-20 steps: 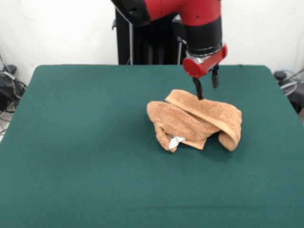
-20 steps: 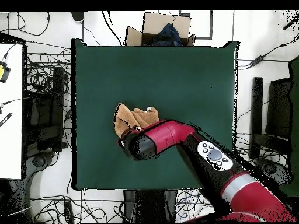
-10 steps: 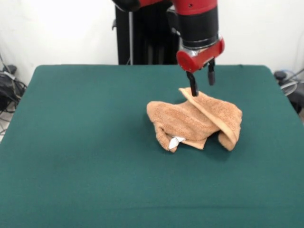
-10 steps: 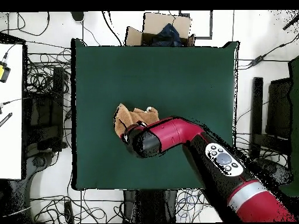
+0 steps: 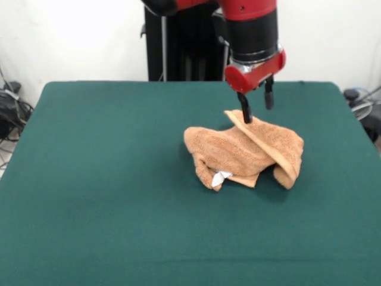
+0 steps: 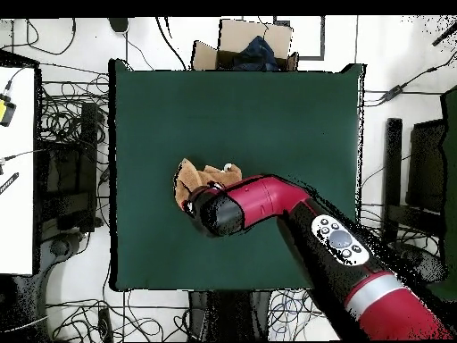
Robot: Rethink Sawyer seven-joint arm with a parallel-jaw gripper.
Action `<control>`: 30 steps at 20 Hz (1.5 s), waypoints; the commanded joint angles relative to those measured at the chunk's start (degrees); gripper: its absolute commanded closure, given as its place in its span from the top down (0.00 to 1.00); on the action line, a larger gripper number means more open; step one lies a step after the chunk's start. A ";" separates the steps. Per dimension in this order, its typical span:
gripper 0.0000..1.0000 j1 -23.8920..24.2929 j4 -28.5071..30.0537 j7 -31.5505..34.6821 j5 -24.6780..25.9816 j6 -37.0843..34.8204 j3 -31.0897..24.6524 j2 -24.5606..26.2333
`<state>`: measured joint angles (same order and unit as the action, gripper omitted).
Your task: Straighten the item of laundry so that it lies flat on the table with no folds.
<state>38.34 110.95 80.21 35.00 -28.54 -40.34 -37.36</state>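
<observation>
Green felt table (image 5: 107,179), large, against a white wall. Towel (image 5: 244,152): orange-tan terry, crumpled in a folded heap right of centre in the front view, one corner peaked upward, white tag (image 5: 221,177) at its near edge. Gripper (image 5: 257,104): fingers spread, one fingertip (image 5: 246,116) touching the raised corner, the other clear of the cloth; nothing pinched. Cardboard box (image 6: 253,43) beyond the table's far edge in the overhead view.

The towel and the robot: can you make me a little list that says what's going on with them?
towel: crumpled in a heap, folded over itself, far corner peaked up
tag: white, poking out at the towel's front edge
gripper: open, one of the fingers touching the raised corner
table: dark green, much bigger than the towel
task: not done, folds remain
</observation>
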 commanded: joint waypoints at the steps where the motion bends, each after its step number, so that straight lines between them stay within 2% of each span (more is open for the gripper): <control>1: 1.00 -2.61 -4.84 -2.10 4.17 -1.76 1.82 5.14; 17: 1.00 -5.97 -10.98 0.88 11.85 2.97 5.67 11.62; 30: 1.00 -5.04 -11.27 -0.78 12.32 2.61 4.44 12.71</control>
<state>34.10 104.26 80.21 43.08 -27.44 -38.55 -26.62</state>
